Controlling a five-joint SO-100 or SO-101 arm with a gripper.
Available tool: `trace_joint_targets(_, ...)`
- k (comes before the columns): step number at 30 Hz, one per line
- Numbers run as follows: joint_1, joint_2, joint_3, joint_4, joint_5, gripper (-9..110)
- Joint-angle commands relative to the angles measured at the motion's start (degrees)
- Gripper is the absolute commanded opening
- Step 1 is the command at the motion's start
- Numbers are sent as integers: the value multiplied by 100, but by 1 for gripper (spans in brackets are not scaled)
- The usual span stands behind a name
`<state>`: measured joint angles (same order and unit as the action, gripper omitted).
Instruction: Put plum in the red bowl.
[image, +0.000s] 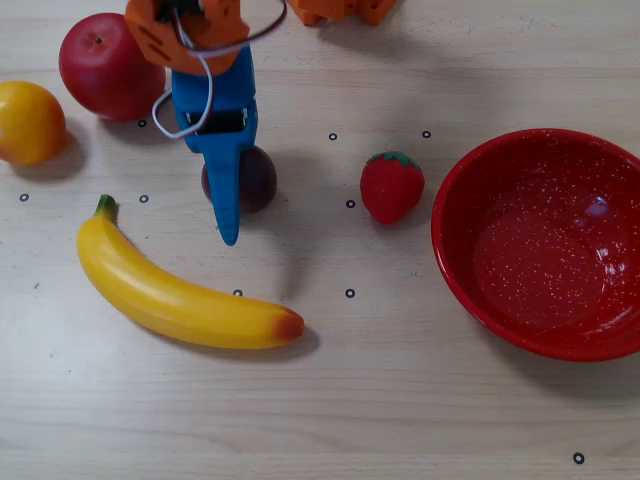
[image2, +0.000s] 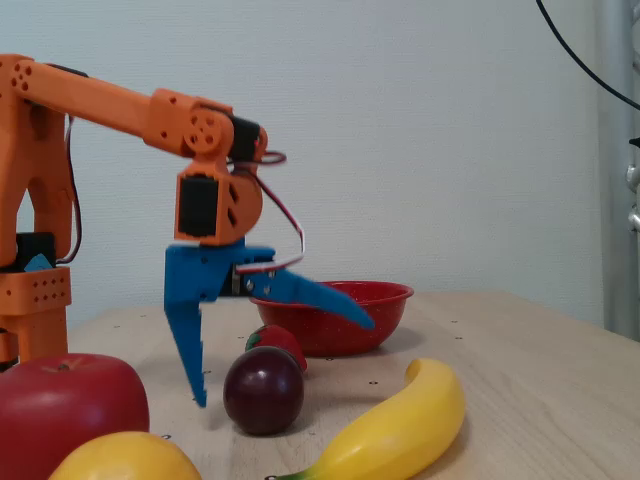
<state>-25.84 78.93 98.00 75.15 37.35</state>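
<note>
The blue two-finger gripper (image2: 285, 360), jaws spread wide and grasping nothing, hangs over the round dark purple plum (image2: 263, 389), which rests on the wooden surface (image: 400, 400) left of the speckled red bowl (image: 470, 290); only the fixed view shows the spread.

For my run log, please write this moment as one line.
stage: reaching for plum | claw: open wide, over plum, no contact seen | red bowl: empty | plum: on table, not yet grasped
</note>
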Motion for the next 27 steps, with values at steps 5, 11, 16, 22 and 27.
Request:
trace_joint_targets(5,-97,62,-325,-185,176,69)
trace_joint_targets(11,0,-88,-264,-308,193,69)
trace_joint_targets(16,62,-176,-229,-492,149,69)
trace_joint_targets(22,123,-264,-237,-615,105,69)
trace_joint_targets(27,185,-396,-325,-721,70,69)
